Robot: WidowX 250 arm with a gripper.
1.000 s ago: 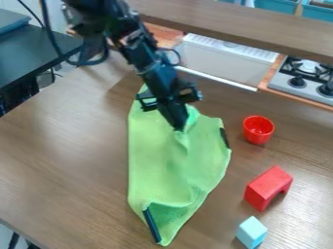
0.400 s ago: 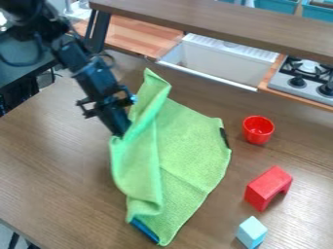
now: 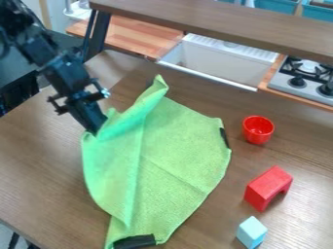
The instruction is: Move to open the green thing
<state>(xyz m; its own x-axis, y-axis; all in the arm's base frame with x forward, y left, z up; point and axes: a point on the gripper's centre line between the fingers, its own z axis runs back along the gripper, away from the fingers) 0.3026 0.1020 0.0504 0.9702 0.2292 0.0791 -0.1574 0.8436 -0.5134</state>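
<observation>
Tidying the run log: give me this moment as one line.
tool: gripping green cloth, view-left edge | cloth: partly opened, creased, on table | red cup, red arch block, light blue block: right of cloth

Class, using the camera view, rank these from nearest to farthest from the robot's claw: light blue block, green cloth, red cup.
1. Green cloth: its left edge meets the claw.
2. Red cup: just past the cloth's right edge.
3. Light blue block: at the lower right of the view.

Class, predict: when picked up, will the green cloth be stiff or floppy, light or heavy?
Probably floppy: the green cloth bends into soft folds beside the gripper holding its edge. Likely light for its size, since it looks thin.
</observation>
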